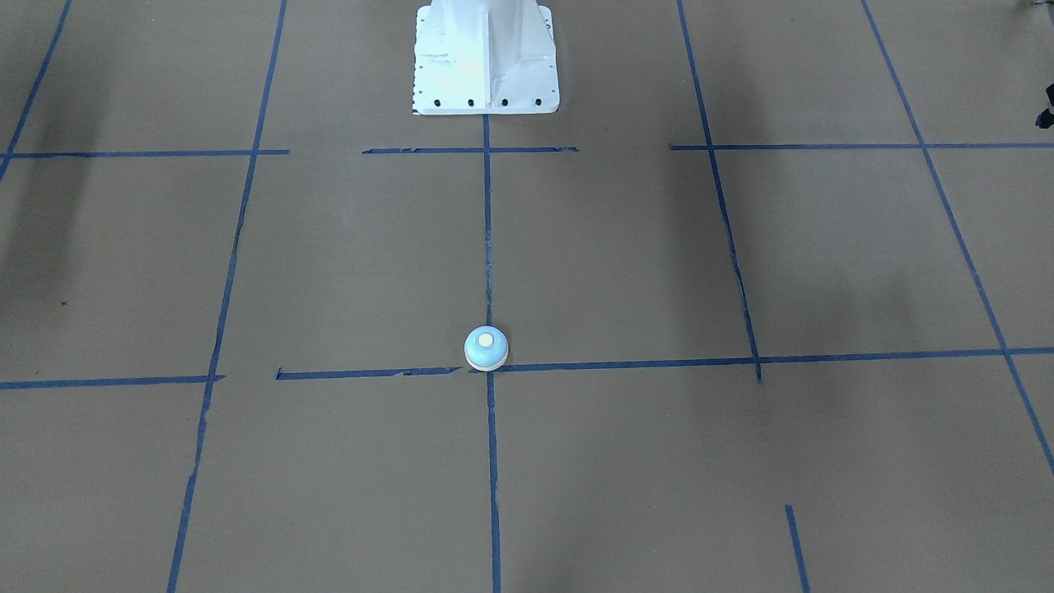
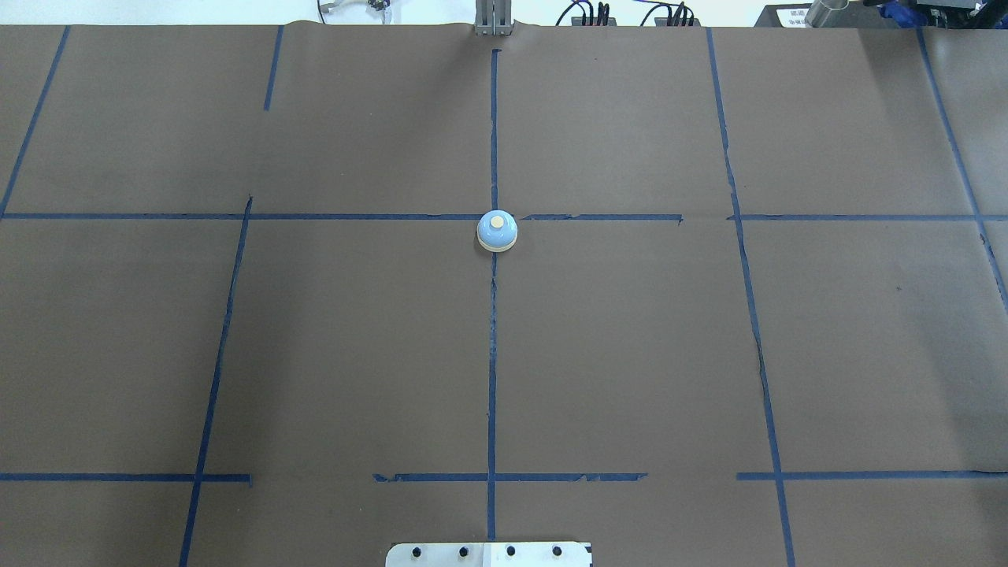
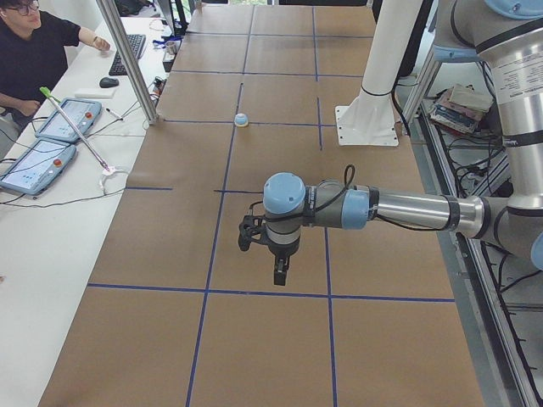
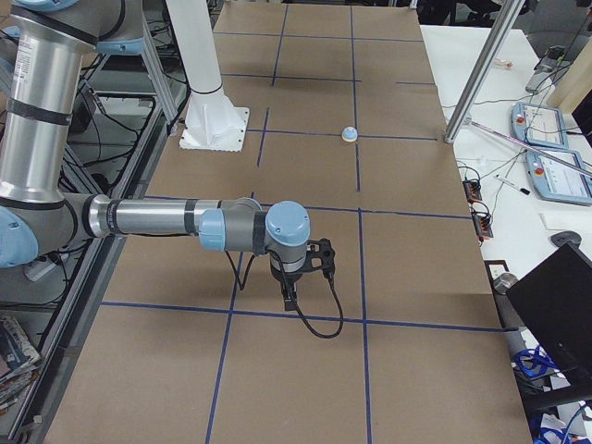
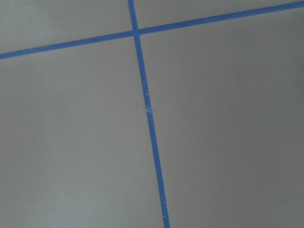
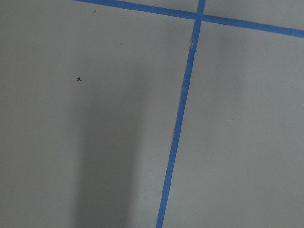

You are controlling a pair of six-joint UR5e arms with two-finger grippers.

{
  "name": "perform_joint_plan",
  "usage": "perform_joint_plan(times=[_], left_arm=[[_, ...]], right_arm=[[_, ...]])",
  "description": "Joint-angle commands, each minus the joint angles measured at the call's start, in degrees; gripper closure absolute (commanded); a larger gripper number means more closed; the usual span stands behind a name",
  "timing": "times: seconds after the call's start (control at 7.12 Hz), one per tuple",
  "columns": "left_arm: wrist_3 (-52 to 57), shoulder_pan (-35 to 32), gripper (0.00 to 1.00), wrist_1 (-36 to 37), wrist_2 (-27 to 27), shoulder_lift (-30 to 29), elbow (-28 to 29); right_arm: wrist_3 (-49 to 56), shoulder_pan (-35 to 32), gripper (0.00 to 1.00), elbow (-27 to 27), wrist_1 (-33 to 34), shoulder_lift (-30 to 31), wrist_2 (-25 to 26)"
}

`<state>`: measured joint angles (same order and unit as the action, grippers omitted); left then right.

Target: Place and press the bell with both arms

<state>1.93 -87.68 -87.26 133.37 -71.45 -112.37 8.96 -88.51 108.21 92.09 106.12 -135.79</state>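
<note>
The light-blue bell (image 1: 486,347) with its cream button stands upright on the brown table, on the crossing of two blue tape lines. It also shows in the overhead view (image 2: 497,231), small and far in the exterior left view (image 3: 241,119) and in the exterior right view (image 4: 349,134). My left gripper (image 3: 279,276) hangs fingers-down above the table, far from the bell. My right gripper (image 4: 289,300) hangs likewise at the other end. Both show only in the side views, so I cannot tell if they are open or shut. Both wrist views show only table and tape.
The white bolted pedestal (image 1: 486,58) stands at the robot's edge of the table. A metal post (image 3: 127,59) rises at the far edge. An operator (image 3: 34,51) sits at a side desk with tablets (image 3: 38,161). Blue tape lines grid the brown table (image 2: 630,354).
</note>
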Motion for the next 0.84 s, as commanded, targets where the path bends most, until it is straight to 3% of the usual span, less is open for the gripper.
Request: perform_joint_plan(times=[0.0,0.7], left_arm=[[0.4,-1.2,0.00,-0.4,0.6,0.8,1.3],[0.4,-2.4,0.00,0.4,0.5,2.0,1.5]], right_arm=[[0.0,0.0,0.00,0.2,-0.1,0.0,0.0],[-0.1,0.0,0.00,0.3,-3.2,-0.2,-1.3]])
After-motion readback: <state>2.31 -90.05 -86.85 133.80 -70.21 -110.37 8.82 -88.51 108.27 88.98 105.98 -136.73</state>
